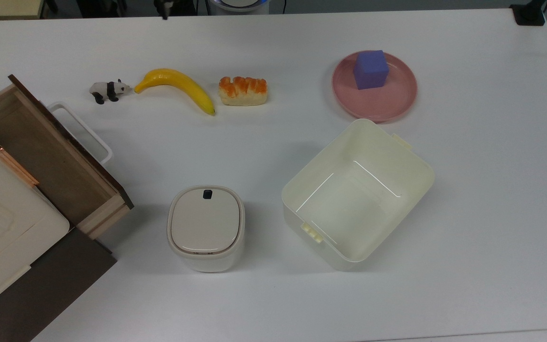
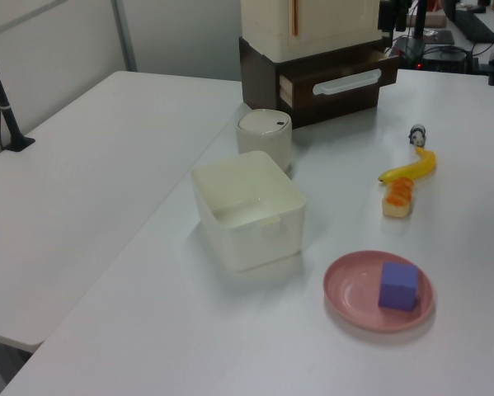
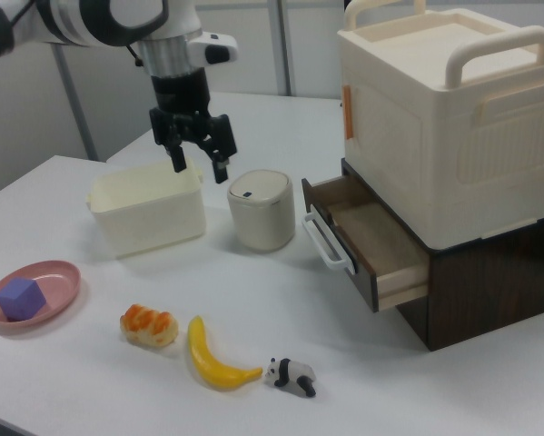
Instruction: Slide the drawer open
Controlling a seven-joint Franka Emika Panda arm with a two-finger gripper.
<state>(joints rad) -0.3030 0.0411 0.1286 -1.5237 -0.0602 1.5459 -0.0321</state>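
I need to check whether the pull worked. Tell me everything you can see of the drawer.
The drawer stands pulled out of a dark brown cabinet, under a cream box. Its front is a dark brown panel with a white loop handle; the sides look like light tan wood, the inside brown, with nothing seen in it. The gripper hangs open, well away from it, and nothing touches the handle.

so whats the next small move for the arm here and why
Probably none toward the handle: hold the gripper raised and clear, or retreat a little more. The drawer already sits pulled out of its dark cabinet, its brown inside exposed, and its white handle is free. The gripper hangs open and empty above the table, apart from the drawer, so the slide looks done.
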